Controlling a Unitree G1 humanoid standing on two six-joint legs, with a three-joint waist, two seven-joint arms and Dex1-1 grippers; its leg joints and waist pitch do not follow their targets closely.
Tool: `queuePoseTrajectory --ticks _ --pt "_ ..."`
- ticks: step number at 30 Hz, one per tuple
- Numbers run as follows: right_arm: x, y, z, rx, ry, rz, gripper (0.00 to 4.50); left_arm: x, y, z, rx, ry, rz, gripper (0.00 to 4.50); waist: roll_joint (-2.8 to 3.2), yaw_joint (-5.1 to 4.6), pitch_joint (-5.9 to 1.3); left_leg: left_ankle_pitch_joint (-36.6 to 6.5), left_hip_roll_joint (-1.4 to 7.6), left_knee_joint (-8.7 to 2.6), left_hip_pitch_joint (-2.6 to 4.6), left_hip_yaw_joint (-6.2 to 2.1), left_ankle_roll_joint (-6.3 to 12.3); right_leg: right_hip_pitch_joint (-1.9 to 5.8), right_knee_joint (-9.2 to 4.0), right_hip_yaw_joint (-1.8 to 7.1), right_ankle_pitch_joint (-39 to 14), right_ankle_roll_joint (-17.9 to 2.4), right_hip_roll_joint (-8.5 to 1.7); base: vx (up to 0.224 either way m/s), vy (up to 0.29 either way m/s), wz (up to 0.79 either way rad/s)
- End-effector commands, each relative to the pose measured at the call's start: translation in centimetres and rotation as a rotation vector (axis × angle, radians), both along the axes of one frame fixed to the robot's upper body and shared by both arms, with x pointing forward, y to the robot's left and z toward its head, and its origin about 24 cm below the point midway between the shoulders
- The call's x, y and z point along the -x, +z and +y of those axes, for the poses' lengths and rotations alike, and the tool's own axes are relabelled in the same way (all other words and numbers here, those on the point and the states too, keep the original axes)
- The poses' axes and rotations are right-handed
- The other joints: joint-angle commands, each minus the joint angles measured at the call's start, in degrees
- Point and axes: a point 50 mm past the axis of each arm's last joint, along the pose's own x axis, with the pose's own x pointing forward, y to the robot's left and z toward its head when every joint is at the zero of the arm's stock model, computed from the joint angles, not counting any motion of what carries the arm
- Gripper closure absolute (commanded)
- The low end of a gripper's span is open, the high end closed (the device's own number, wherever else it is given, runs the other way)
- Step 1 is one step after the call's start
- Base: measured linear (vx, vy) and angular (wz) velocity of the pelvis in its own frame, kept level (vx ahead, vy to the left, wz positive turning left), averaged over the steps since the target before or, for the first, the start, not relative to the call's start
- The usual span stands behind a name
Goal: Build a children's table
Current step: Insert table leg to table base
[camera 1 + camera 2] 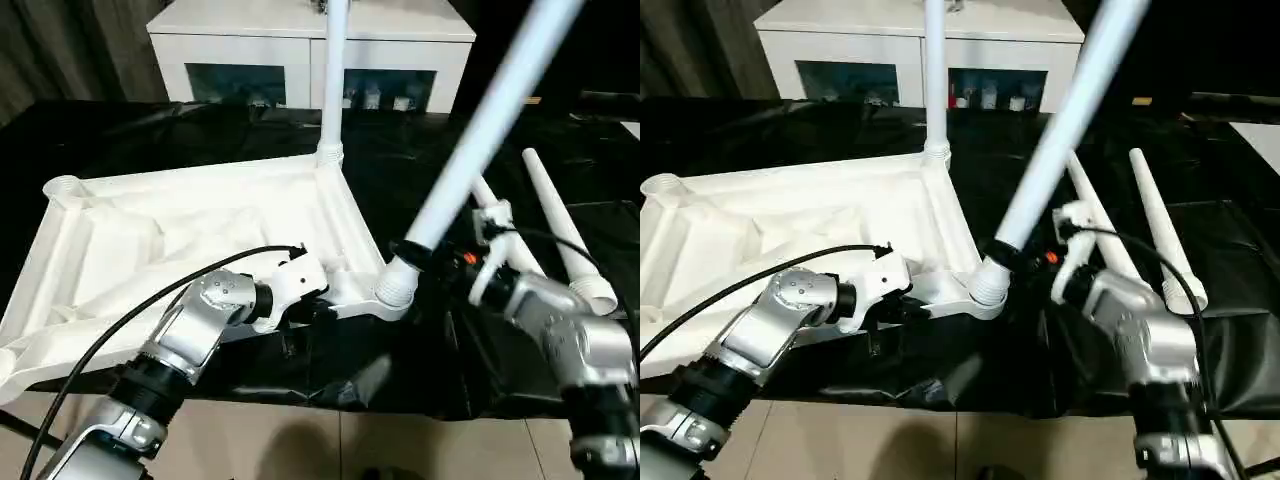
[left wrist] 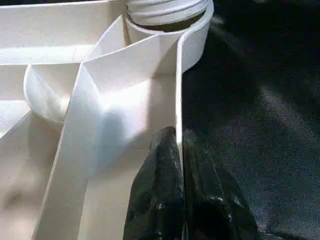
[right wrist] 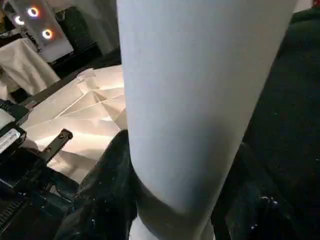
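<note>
- Tabletop, white plastic, rectangular, ribbed underside up [image 1: 190,235], lies on the black-covered table [image 1: 420,160]; one long white tapered round leg [image 1: 333,80] stands upright in the far corner socket.
- Second white tapered leg [image 1: 480,130] leans at a slant, its threaded foot entering the near corner socket [image 1: 395,290]. Step in hand, by my reading: seating this second leg.
- Right gripper [image 3: 170,200] is clamped round that leg near its foot, fingers dark on either side.
- Left gripper [image 2: 181,150] is pinched together on the tabletop's thin side wall, just beside the near socket, steadying it.
- Next move likely calls for bringing the leg upright, then turning it home while the left holds firm.
- Two spare white legs [image 1: 560,230] lie beyond the right arm; white cabinet [image 1: 310,50] behind.
- Left wrist view shows the wall between the fingers, which the head views hide; head views show the leg's tilt.
</note>
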Motion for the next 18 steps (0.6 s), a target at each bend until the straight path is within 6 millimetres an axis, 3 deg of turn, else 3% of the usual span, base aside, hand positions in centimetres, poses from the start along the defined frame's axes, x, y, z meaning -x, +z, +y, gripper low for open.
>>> queuePoseTrajectory --ticks 1,2,4,7,10,11,12,18 --pt "1.6 -2.8 0.1 0.100 0.001 0.108 2.67 -1.2 2.1 0.0 0.061 0.037 -0.090 4.50 0.28 0.38 -3.66 -15.8 1.47 -4.87 -0.34 -0.56 1.90 3.42 -4.59 2.13 -25.1 -9.1 -1.96 0.000 0.000 0.00" --pt "1.8 -2.8 0.2 0.122 0.007 0.103 2.67 -1.2 2.1 0.0 0.061 0.037 -0.090 4.50 0.55 0.46 -3.74 -16.0 1.45 -4.87 -0.17 -0.59 1.72 3.40 -4.59 2.12 -25.1 -8.9 -1.98 0.000 0.000 0.00" --pt "2.2 -2.9 0.6 0.190 0.037 0.087 2.67 -1.3 2.1 -0.1 0.058 0.034 -0.093 4.50 0.24 0.33 -3.74 -16.1 1.41 -4.98 -0.41 -0.71 1.73 3.60 -4.55 2.07 -25.4 -8.4 -1.94 0.000 0.000 0.00" --pt "2.4 -2.6 1.5 0.319 0.132 0.040 2.67 -1.4 2.2 -0.1 0.048 0.025 -0.098 4.50 0.29 0.24 -3.75 -16.2 1.37 -4.93 -0.42 -0.70 1.96 3.48 -4.62 2.11 -26.3 -8.0 -1.90 0.000 0.000 0.00" --pt "2.0 -2.1 2.0 0.339 0.170 0.028 2.67 -1.4 2.2 -0.2 0.042 0.022 -0.102 4.50 0.41 0.09 -3.70 -17.2 1.37 -4.96 -0.41 -0.77 2.04 3.38 -4.73 2.07 -27.1 -7.8 -1.91 0.000 0.000 0.00" --pt "1.8 -2.0 2.1 0.340 0.179 0.030 2.67 -1.4 2.2 -0.2 0.038 0.019 -0.104 4.50 -0.14 -0.02 -3.71 -17.3 1.37 -4.94 -0.45 -0.72 2.15 3.35 -4.79 2.06 -27.4 -7.7 -1.88 0.000 0.000 0.00" --pt "1.5 -1.8 2.3 0.343 0.193 0.032 2.67 -1.4 2.1 -0.2 0.033 0.015 -0.105 4.50 0.08 0.05 -3.67 -17.5 1.35 -4.96 -0.41 -0.81 2.16 3.34 -4.71 2.04 -27.9 -7.6 -1.96 0.000 0.000 0.00" --pt "0.7 -1.7 2.0 0.371 0.254 0.089 2.67 -1.4 2.1 -0.1 0.030 0.015 -0.107 4.50 -0.50 -0.27 -3.64 -16.9 1.40 -4.82 -0.55 -0.80 2.55 3.26 -4.83 2.09 -29.3 -7.2 -2.09 0.000 0.000 0.00"
